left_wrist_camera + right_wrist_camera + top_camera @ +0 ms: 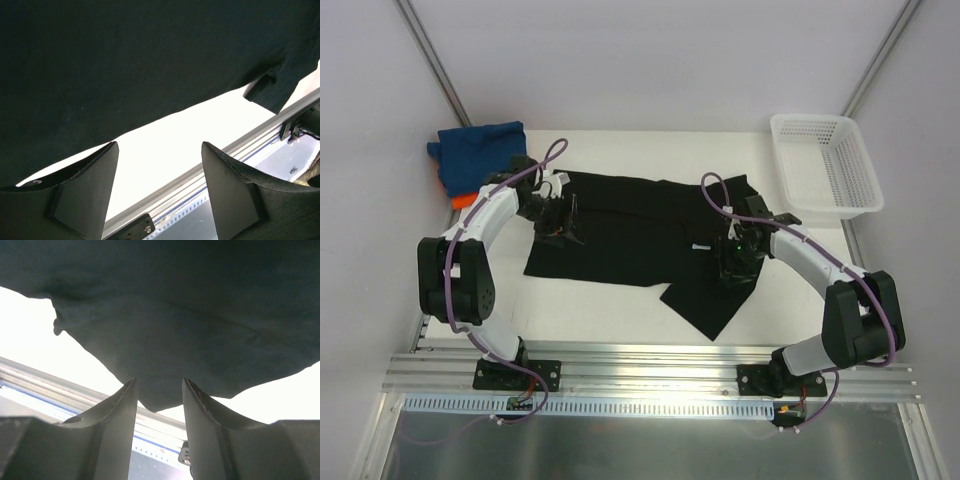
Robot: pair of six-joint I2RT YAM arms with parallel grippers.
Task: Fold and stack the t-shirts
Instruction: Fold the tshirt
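Note:
A black t-shirt (640, 220) lies spread on the white table (610, 310), a small white tag (700, 247) showing near its middle right. My left gripper (560, 222) hovers over the shirt's left part. In the left wrist view it (159, 145) stands open and empty, with the black cloth (125, 60) beyond its tips. My right gripper (735, 255) is over the shirt's right part. In the right wrist view it (159, 381) is open, a corner of black cloth (190, 315) just past its tips. A folded blue t-shirt (480, 148) rests on an orange one (463, 199) at the back left.
A white mesh basket (825, 165) stands at the back right corner. An aluminium rail (650, 365) runs along the near edge of the table and carries both arm bases. Bare table shows in front of the black shirt.

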